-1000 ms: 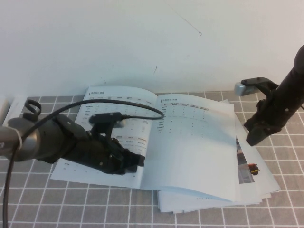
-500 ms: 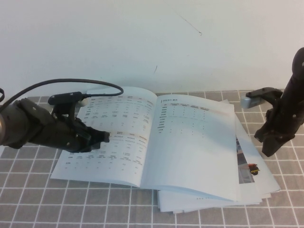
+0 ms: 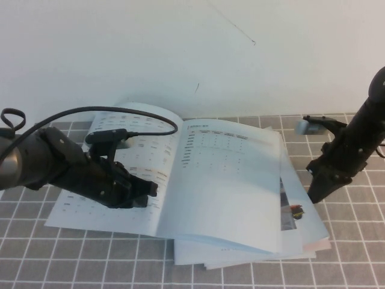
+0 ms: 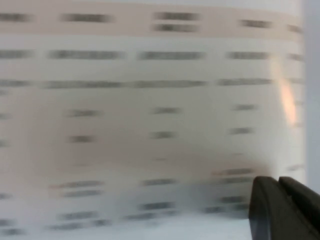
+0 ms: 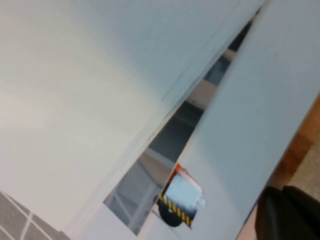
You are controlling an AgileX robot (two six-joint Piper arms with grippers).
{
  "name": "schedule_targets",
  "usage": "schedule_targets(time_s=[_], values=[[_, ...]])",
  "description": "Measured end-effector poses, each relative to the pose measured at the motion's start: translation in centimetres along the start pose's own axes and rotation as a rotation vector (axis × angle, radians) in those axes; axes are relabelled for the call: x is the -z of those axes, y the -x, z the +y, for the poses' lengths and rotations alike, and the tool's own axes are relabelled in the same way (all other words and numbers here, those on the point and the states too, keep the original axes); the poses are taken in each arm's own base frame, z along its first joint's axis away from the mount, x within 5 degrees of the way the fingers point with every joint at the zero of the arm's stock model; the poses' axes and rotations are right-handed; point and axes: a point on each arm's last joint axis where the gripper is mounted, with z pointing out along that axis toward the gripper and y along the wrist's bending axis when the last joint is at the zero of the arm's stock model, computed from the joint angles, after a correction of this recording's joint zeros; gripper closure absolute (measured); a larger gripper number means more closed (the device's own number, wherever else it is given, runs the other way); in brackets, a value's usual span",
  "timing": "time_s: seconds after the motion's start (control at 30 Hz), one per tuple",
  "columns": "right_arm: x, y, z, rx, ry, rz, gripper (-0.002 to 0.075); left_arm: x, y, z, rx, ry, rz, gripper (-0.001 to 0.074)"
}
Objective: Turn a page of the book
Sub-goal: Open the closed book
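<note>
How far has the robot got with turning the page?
Done, it seems: the book lies open and the page lies almost flat on its right half. In hand: the left gripper, fingers shut, is low over the table-filled left page, perhaps pressing it. The right gripper, shut and empty, hangs beside the book's right edge. Left: pulling both arms away.

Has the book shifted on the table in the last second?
Yes. The book has slid toward the robot's left across the tablecloth's grid, with the left gripper shut, low over its left page; the shut right gripper hovers beside it.
</note>
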Motion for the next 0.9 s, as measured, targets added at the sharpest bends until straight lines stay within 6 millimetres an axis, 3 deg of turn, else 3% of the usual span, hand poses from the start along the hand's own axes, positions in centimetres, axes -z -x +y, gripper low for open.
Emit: schedule_targets(time_s=[0.27,0.47,0.6,0.73,0.9], values=[[1.1,0.2,0.8,0.034,-0.033,-0.016,0.0727,-0.6,-0.6,-1.9,-0.040,-0.034,0.036,0.0738],[4.7,0.8,1.8,0.088,-0.135,-0.077,0.0727,-0.1,0.0,-1.5,-0.024,-0.010,-0.022,0.0738],[6.4,1.6,3.3,0.092,-0.075,-0.175,0.0727,0.3,0.3,-1.0,-0.020,-0.012,-0.017,0.0738],[6.3,2.3,4.6,0.102,0.045,-0.238,0.0727,0.5,0.8,-0.9,-0.033,-0.001,-0.041,0.0738],[3.5,2.9,3.8,0.060,0.117,-0.204,0.0727,1.2,2.5,-1.3,-0.060,0.002,-0.101,0.0738]])
